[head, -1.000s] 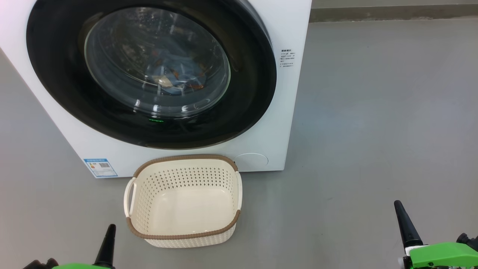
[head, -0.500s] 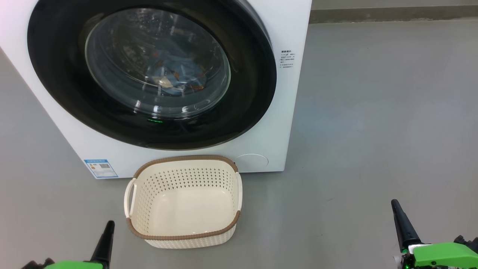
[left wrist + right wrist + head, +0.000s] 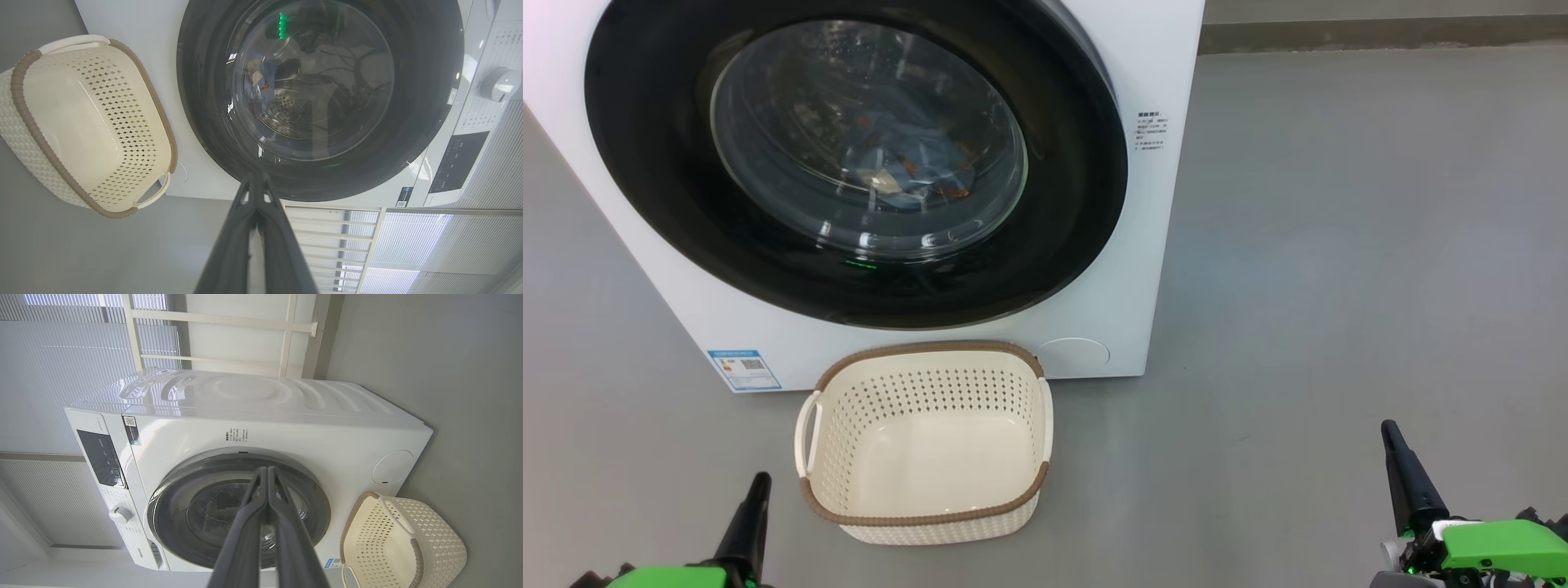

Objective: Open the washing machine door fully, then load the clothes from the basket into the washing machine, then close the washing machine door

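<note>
Washer door (image 3: 866, 155) shut flush on white washer (image 3: 1156, 65), blue clothes (image 3: 907, 175) inside behind the glass; basket (image 3: 923, 523) empty on floor just in front, below door; L gripper (image 3: 761, 479) & R gripper (image 3: 1390, 430) both pinched closed, holding nothing, well apart from basket

Smooth grey floor (image 3: 1339, 245) — white slatted blinds (image 3: 61, 367) behind, daylight glowing through.

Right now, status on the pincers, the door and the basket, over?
Left pincer and right pincer shut, empty, touching nothing. Washing machine door closed, clothes inside behind the glass. Basket empty, on floor right before the door.
</note>
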Controlling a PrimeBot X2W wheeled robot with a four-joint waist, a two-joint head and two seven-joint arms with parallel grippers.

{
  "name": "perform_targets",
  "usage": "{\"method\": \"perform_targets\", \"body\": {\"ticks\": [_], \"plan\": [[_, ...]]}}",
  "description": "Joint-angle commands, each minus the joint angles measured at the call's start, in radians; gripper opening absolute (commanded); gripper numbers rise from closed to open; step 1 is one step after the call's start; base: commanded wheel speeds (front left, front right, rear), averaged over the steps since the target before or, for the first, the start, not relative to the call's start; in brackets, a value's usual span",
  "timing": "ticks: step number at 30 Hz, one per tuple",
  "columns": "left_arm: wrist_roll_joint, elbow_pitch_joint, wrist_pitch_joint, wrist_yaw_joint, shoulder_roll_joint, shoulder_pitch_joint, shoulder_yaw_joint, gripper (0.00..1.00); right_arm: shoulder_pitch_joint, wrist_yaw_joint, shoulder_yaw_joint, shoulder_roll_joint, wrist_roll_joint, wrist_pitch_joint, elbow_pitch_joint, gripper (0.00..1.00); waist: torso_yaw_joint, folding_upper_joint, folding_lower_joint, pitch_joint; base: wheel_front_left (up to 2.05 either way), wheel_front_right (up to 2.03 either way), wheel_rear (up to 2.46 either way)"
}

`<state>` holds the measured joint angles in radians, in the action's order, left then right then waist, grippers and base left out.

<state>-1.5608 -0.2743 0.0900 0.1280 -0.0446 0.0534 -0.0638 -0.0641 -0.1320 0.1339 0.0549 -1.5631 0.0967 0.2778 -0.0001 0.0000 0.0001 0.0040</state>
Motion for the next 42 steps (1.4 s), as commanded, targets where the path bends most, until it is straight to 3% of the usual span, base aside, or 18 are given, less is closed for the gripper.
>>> {"method": "perform_targets", "body": {"ticks": [1, 42], "plan": [[-0.035, 0.03, 0.01, 0.003, -0.013, 0.051, -0.038, 0.0, -0.042, 0.001, -0.021, -0.003, -0.027, 0.011, -0.031, 0.0, 0.0, 0.0, 0.0, 0.0, 0.0, 0.0, 0.0], [-0.052, 0.03, 0.02, 0.003, -0.01, 0.054, -0.045, 0.0, -0.044, 0.001, -0.02, -0.005, -0.045, 0.017, -0.033, 0.0, 0.0, 0.0, 0.0, -0.001, 0.0, 0.0, 0.0]]}}
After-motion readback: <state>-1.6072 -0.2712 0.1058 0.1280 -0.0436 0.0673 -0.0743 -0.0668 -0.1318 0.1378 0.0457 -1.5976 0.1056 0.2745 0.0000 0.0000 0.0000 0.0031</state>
